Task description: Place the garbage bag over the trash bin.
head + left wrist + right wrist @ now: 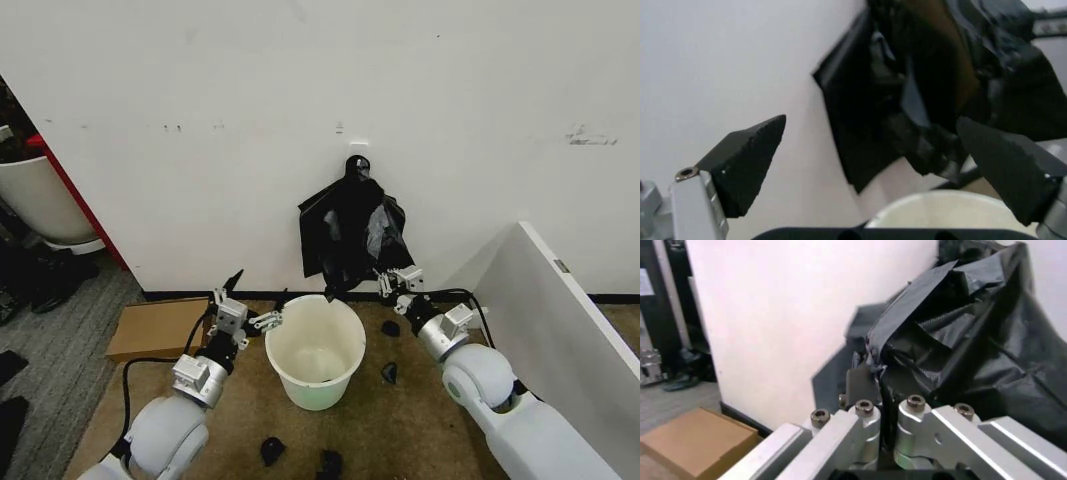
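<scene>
The garbage bag (352,232) hangs on the wall directly above and behind the trash bin (314,351), its long axis vertical. The right end effector (399,281), just right of the bin's rim, is clamped on the bag's lower edge. The left end effector (247,309) is moving, wide open, at the bin's left rim, farther from the bag.

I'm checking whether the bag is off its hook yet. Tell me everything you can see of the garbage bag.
The garbage bag is thin, glossy black plastic, crinkled and folded, hanging bunched from a white hook on the wall above the trash bin. It is narrow at the top and spreads wider below, its lower edge reaching just above the bin's rim. The right gripper is shut on its lower right part. The left gripper is open beside the bin, apart from the bag.
</scene>
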Robot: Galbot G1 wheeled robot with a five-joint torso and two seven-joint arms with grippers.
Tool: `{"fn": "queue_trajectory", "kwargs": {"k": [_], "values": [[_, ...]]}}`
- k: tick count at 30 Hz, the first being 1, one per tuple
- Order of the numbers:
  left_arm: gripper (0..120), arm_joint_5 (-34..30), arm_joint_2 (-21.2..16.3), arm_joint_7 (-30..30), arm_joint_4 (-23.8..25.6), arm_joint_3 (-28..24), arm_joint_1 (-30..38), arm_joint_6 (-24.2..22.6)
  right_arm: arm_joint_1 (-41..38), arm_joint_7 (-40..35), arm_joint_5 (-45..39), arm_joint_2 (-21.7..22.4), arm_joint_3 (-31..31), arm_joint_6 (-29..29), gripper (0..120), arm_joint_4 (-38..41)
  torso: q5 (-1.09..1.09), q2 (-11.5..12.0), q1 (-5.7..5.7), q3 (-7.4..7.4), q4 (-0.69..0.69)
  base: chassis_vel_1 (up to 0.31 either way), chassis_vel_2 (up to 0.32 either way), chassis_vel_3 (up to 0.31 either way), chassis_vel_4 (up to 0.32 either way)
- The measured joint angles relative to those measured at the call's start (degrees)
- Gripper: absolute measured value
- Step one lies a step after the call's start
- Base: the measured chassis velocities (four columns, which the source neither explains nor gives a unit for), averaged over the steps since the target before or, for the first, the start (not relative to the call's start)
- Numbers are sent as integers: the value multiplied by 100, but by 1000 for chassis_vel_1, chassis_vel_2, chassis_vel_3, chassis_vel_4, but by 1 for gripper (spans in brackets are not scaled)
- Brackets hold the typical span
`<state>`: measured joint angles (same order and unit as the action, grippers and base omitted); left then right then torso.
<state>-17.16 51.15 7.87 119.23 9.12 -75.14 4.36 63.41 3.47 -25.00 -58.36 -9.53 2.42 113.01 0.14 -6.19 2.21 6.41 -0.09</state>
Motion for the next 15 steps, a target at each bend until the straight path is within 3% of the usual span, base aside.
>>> {"fn": "queue_trajectory", "kwargs": {"k": [6, 15], "values": [[100, -470, 86, 98, -369, -670, 725, -65, 48, 70, 117, -13, -1, -8, 0, 17, 1, 0, 0, 0, -2, 0, 0, 0, 0], [100, -744, 289, 197, -857, -1066, 1556, -103, 69, 75, 125, -1, -12, 5, 0, 80, 1, 0, 1, 0, -2, 0, 0, 0, 0]]}}
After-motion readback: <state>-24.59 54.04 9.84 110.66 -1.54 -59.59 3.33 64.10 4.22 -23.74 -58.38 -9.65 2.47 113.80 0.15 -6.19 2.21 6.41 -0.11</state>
